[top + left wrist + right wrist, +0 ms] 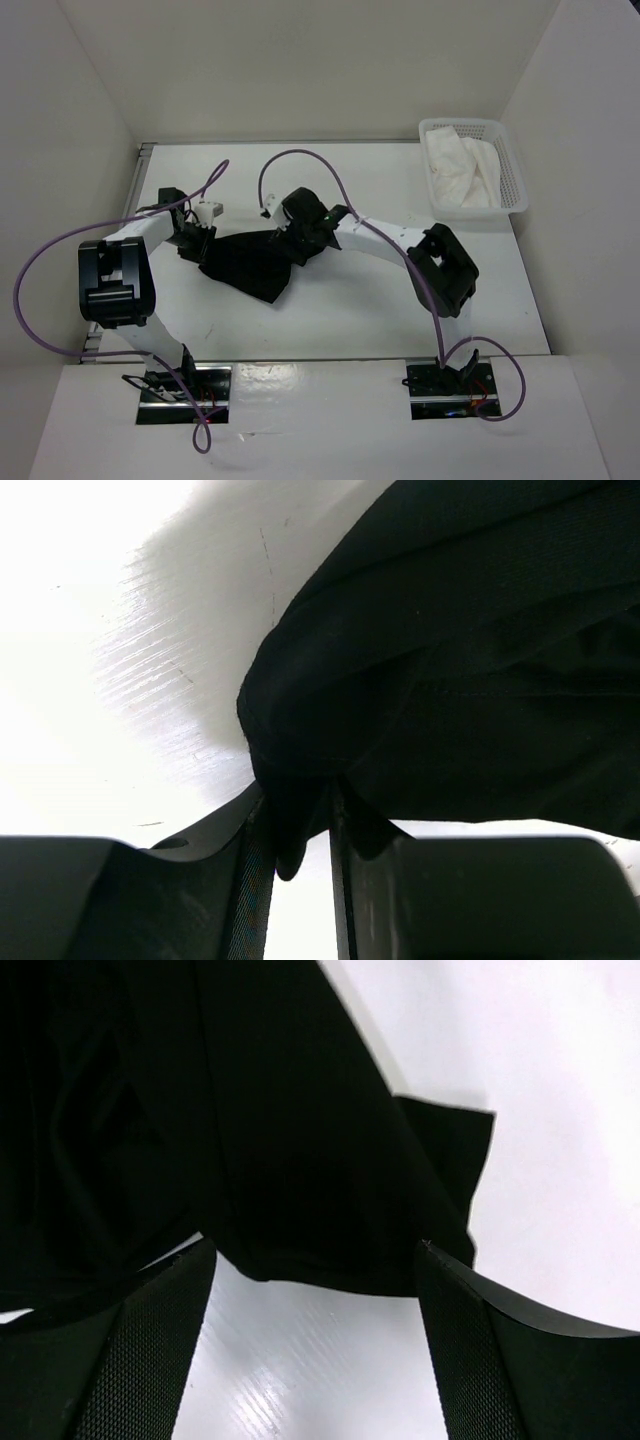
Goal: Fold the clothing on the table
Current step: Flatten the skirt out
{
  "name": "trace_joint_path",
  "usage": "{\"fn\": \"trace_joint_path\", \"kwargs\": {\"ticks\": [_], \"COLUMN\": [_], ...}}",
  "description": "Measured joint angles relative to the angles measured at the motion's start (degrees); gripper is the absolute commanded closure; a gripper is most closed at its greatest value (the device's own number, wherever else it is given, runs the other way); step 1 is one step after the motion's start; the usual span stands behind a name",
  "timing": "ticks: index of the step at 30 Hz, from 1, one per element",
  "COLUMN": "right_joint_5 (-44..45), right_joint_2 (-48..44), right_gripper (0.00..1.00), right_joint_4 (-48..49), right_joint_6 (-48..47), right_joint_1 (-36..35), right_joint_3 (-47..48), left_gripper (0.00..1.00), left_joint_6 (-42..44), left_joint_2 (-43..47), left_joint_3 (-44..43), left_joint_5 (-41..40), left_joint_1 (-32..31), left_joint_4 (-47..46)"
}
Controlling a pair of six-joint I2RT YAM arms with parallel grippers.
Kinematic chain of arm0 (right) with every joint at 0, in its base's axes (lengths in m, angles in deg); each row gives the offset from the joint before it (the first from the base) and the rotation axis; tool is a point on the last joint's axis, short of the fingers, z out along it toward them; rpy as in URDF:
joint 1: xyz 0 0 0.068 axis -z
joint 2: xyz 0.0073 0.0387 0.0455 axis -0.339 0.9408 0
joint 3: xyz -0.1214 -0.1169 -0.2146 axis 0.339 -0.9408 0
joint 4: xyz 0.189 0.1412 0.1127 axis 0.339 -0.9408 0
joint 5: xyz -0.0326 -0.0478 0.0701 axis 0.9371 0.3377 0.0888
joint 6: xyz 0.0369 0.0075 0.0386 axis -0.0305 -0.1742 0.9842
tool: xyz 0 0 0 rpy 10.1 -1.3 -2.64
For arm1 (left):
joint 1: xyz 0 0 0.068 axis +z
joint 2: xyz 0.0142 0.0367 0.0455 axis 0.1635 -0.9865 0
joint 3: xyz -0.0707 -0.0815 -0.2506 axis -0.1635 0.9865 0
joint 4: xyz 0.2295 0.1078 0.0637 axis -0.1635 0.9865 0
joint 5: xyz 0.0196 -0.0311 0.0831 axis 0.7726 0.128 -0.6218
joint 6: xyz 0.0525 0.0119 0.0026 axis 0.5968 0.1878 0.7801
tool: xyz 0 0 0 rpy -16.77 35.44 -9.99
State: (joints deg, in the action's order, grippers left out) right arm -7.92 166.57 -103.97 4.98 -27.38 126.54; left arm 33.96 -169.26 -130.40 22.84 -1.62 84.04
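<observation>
At my remote station, my left gripper pinches a bunched corner of the black clothing, which lies crumpled on the table between both arms. My right gripper hangs spread wide over the opposite hem, gripping nothing. For a clean fold, I judge it should clamp that hem's corner before either arm lifts. Far right, a basket holds white cloth.

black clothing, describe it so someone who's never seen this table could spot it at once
On the white table, look at its left half. The black clothing lies there as a crumpled heap, one edge pinched in the left claw. It is the only dark fabric: the other cloth is white and sits in the mesh basket at the far right corner.
</observation>
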Motion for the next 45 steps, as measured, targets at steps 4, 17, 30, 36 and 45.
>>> {"fn": "trace_joint_path", "kwargs": {"ticks": [4,17,30,36,45], "right_joint_5": [0.33,0.39,3.85,6.16,13.94], "right_joint_2": [0.13,3.82,5.42,7.39,26.36], "right_gripper": [0.17,0.21,1.00,1.00,0.10], "right_joint_4": [-0.17,1.03,0.24,-1.36,-6.95], "right_joint_6": [-0.35,-1.22,-2.51,-2.64,1.05], "right_joint_1": [0.00,-0.81,-1.97,-1.07,0.24], "right_joint_3": [-2.38,-2.56,1.22,18.18,58.38], "left_gripper": [0.68,0.68,0.68,0.68,0.68], "left_joint_6": [-0.07,-0.09,-0.07,-0.07,-0.17], "left_joint_2": [0.00,0.00,0.00,0.09,1.03], "left_joint_3": [0.00,0.00,0.00,0.00,0.00], "left_joint_5": [0.02,0.02,0.02,0.02,0.28], "left_joint_1": [0.00,-0.24,-1.49,-4.02,-7.17], "left_joint_4": [0.00,0.02,0.00,0.00,-0.37]}}
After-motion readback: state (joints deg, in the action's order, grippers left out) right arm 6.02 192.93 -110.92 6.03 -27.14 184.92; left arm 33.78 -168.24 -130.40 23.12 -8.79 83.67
